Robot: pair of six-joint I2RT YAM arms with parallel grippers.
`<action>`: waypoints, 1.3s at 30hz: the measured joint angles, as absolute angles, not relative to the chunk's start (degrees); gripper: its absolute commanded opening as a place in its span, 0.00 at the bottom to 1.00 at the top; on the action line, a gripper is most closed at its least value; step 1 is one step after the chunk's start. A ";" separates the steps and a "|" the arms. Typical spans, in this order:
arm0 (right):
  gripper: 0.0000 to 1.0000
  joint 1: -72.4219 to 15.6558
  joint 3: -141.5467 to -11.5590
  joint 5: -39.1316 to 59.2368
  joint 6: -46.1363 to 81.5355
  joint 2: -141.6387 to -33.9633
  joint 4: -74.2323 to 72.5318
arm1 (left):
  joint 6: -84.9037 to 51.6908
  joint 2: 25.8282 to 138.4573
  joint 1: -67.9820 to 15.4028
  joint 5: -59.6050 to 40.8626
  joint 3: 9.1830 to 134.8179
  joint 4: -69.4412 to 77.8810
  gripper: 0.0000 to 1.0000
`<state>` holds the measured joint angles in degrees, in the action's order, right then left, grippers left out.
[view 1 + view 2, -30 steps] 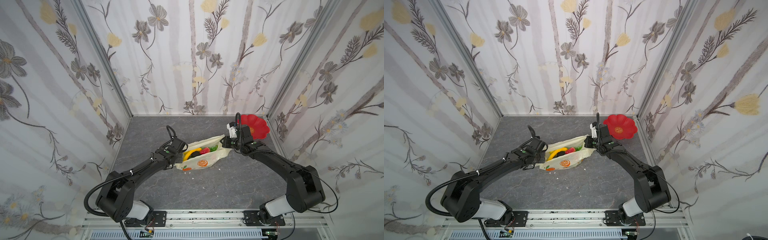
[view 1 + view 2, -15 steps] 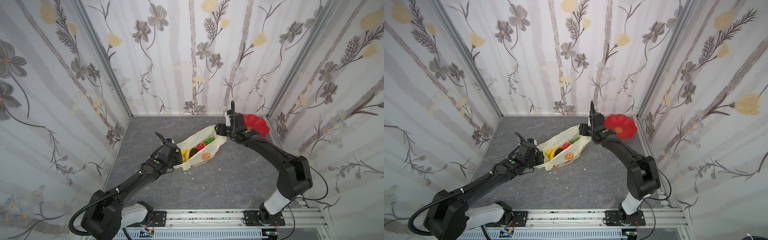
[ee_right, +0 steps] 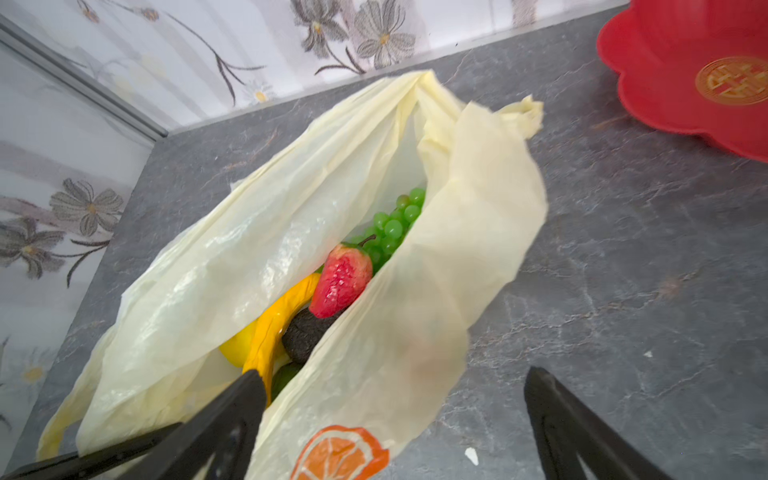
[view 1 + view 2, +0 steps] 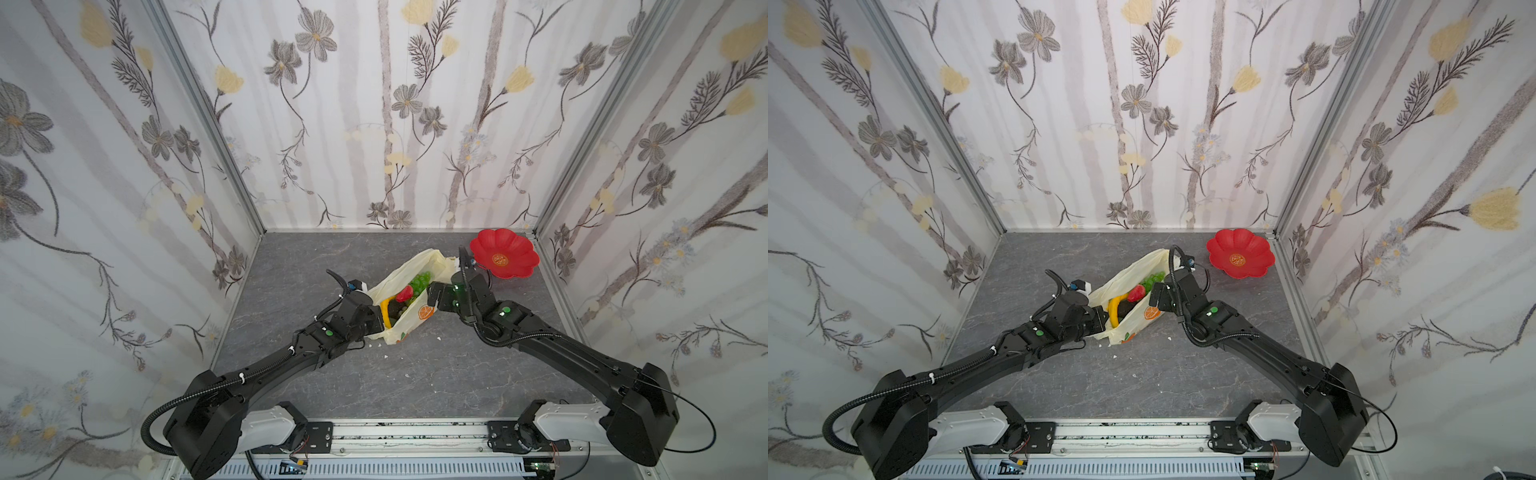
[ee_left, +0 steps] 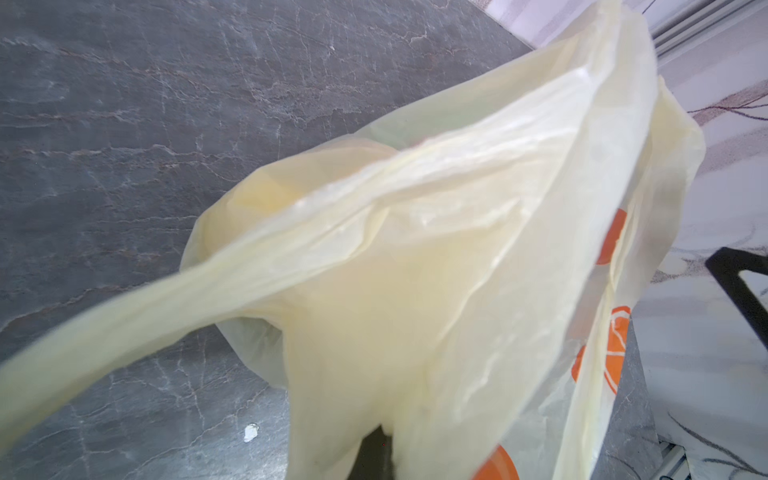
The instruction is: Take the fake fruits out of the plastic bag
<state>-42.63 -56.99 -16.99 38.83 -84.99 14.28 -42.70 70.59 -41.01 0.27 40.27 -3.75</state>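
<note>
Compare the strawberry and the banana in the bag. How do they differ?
Colour: the strawberry is red with a pitted skin, while the banana is smooth yellow-orange.
Shape: the strawberry is short and plump, and the banana is long and curved.
Pose: the strawberry lies on top in full sight, and the banana runs partly under it.
Both lie inside the open plastic bag.

Plastic bag (image 4: 405,326) crowds the counter (image 4: 436,374) centre; red plate (image 4: 517,251) sits at two o'clock. Counter at six, ten and eleven o'clock lies open.
</note>
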 measured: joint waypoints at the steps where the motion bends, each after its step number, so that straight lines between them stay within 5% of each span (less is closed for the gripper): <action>1: 0.99 -43.22 -57.87 -17.06 39.18 -86.63 14.22 | -42.81 70.76 -41.43 0.45 40.27 -3.60 0.00; 4: 0.95 -43.81 -60.34 -18.31 39.81 -92.29 13.32 | -43.33 70.76 -42.46 1.26 40.14 -3.18 0.00; 7: 0.80 -43.79 -60.97 -19.49 40.01 -96.23 13.13 | -44.05 70.11 -42.70 2.11 39.33 -3.07 0.00; 15: 0.16 -40.29 -52.03 -19.62 38.54 -90.26 10.02 | -46.09 69.06 -42.48 4.78 37.69 -2.76 0.00; 17: 0.10 -37.08 -47.35 -17.08 38.57 -87.09 7.18 | -46.78 68.84 -41.91 5.04 37.23 -2.61 0.00; 32: 0.02 -25.36 -25.63 5.63 46.17 -89.01 -22.52 | -52.82 61.65 -32.03 -2.46 27.24 6.46 0.00; 35: 0.15 -25.23 -25.36 6.28 47.07 -89.95 -24.27 | -53.06 62.37 -31.88 -3.55 26.96 8.49 0.00; 39: 0.50 -25.21 -25.98 6.79 46.63 -86.50 -22.02 | -52.97 64.07 -31.88 -5.26 26.98 10.00 0.00</action>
